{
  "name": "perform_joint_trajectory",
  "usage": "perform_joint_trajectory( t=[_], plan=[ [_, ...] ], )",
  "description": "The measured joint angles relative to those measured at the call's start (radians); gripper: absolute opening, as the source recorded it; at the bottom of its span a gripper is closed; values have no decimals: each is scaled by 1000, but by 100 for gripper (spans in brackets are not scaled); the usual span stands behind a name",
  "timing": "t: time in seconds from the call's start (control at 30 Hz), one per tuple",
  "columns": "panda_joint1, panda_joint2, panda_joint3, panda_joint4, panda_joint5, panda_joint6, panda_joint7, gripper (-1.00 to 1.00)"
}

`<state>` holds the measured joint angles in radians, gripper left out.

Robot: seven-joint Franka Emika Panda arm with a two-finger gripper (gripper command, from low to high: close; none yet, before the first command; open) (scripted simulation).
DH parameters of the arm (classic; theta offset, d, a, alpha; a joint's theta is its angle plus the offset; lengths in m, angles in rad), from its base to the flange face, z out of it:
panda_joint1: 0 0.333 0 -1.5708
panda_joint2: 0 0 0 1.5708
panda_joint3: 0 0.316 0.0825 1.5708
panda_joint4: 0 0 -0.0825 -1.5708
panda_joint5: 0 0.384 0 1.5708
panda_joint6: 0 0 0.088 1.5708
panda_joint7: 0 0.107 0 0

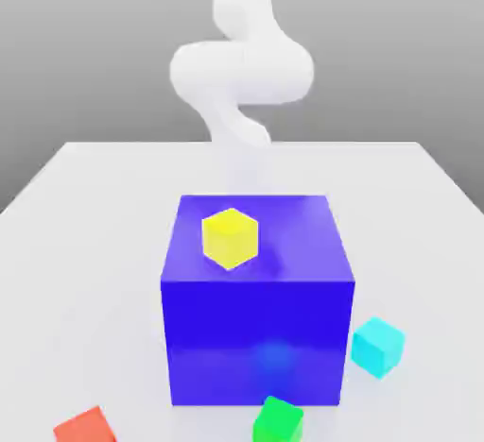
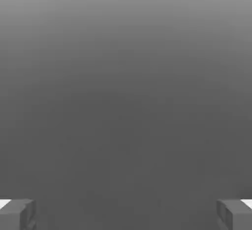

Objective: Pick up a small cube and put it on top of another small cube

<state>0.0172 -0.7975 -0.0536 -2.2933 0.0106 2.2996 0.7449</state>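
- Small red cube (image 1: 86, 427) down on the white table (image 1: 85, 232), at the lower edge of the exterior view, toward that view's left; partly cut off by the frame edge.
- Well apart from the light cyan cube (image 1: 378, 346), with the big blue cube (image 1: 255, 331) between the two.
- Cyan cube resting on the table just beside the blue cube's lower corner, on the exterior view's right; turned at an angle, nothing on top of it.
- Small green cube (image 1: 278, 420) close in front of the blue cube's front face, near the lower edge; whether touching that face, cannot tell.
- Small yellow cube (image 1: 230, 237) sitting on top of the big blue cube, turned corner-forward, toward the left half of that top face.
- White arm (image 1: 241, 67) rising behind the blue cube, bent in a thick curl, upper part leaving the frame at the top.
- Gripper (image 2: 126, 214) spread wide with nothing between; two grey fingertips (image 2: 17, 214) at opposite sides of the hand view, bare grey ground between them.
- No cube touched or held.
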Motion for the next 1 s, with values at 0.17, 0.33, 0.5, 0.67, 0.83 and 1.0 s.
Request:
perform_joint_trajectory(
  t=[0.17, 0.33, 0.5, 0.67, 0.83, 1.0],
  plan=[
    [34, 23, -109, 13, 25, 1, -115, 0],
    [73, 69, -216, 24, 50, 10, -227, 0],
    [111, 141, -317, 34, 85, 22, -343, 0],
    [161, 235, -418, 43, 122, 40, -459, 0],
    [213, 354, -511, 51, 175, 61, -584, 0],
    [267, 497, -593, 59, 245, 82, -718, 0]
  ],
)
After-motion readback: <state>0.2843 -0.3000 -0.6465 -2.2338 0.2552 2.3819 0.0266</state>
